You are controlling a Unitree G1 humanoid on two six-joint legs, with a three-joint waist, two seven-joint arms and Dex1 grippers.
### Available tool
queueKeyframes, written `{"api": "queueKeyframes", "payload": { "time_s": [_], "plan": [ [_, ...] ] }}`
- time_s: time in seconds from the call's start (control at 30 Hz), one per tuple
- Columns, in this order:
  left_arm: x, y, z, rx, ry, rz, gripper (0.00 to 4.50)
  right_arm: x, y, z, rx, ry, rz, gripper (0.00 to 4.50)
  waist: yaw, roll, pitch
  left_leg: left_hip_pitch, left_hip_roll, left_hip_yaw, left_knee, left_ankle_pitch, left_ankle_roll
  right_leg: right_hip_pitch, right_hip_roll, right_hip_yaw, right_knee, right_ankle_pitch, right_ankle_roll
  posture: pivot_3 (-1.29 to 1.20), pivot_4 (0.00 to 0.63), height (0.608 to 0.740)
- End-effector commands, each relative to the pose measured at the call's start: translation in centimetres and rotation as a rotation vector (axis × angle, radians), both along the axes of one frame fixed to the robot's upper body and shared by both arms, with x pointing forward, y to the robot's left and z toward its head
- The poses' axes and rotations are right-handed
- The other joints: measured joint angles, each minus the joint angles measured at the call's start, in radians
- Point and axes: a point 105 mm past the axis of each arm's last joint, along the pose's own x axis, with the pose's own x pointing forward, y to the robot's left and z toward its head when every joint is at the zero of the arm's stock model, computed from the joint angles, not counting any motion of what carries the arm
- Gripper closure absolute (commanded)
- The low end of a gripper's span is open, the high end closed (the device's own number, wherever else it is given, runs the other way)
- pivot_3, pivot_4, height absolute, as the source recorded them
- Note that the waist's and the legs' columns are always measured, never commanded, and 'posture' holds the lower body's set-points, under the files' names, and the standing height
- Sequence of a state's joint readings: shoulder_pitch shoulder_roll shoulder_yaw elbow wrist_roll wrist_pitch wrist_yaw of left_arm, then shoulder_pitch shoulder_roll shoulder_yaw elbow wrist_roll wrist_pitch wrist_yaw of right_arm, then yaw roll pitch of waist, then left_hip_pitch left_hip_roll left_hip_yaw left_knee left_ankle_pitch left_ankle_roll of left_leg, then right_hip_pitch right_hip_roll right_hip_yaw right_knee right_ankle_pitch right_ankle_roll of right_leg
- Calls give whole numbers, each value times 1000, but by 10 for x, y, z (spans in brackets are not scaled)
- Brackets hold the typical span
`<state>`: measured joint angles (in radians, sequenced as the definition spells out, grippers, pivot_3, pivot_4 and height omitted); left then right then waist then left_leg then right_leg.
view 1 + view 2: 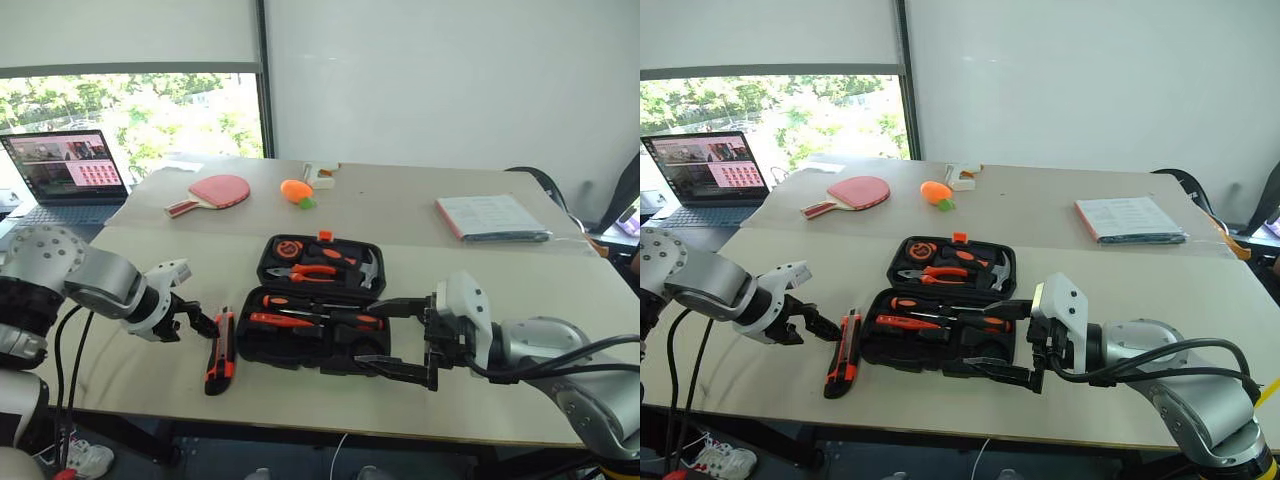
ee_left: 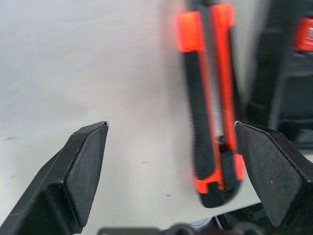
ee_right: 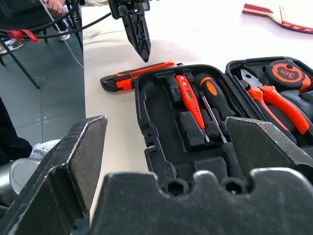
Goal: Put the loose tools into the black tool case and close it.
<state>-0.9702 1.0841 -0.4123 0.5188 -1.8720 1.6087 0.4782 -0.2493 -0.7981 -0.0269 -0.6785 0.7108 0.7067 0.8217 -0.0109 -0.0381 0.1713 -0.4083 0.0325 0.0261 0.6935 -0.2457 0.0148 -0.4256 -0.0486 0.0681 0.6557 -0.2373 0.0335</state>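
The black tool case (image 1: 262, 352) lies open in the middle of the table. Pliers (image 1: 305, 271), a tape measure and a hammer sit in its far half. A thin orange screwdriver (image 3: 188, 98) and a black-and-orange one (image 3: 215, 95) lie in its near half. An orange-black utility knife (image 1: 220, 350) lies on the table just left of the case. My left gripper (image 1: 195, 320) hovers over the knife, pointing down and open. In the left wrist view the knife (image 2: 212, 112) lies close to one finger (image 2: 266, 166). My right gripper (image 1: 400, 340) is open at the case's right front corner, holding nothing.
On the far table lie a red paddle (image 1: 215, 190), an orange carrot toy (image 1: 297, 192), a small white object (image 1: 320, 177) and a stack of papers (image 1: 492, 217). An open laptop (image 1: 70, 175) stands at the far left. The table's front edge runs close below the knife.
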Motion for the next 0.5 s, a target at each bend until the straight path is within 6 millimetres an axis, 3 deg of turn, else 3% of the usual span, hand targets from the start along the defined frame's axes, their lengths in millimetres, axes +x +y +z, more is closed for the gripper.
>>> {"api": "queueKeyframes", "payload": {
  "time_s": [0.03, 0.5],
  "plan": [
    [4, -9, 4, -10, -24, -27, 87, -2, 1, 6, 0, -36, 2, 0, 0, 0, 0, 0, 0, 0, 0, 0, 0, 0, 0, 0, 0, 0, 0, 0, 150, 737],
    [16, -40, -20, 50, -4, -76, 87, -4, 3, 4, 19, -31, -18, 0, 16, 3, -2, 4, -8, 0, 0, 2, -3, 4, -8, 0, 1, 0, 5, 0, 150, 737]
  ]
}}
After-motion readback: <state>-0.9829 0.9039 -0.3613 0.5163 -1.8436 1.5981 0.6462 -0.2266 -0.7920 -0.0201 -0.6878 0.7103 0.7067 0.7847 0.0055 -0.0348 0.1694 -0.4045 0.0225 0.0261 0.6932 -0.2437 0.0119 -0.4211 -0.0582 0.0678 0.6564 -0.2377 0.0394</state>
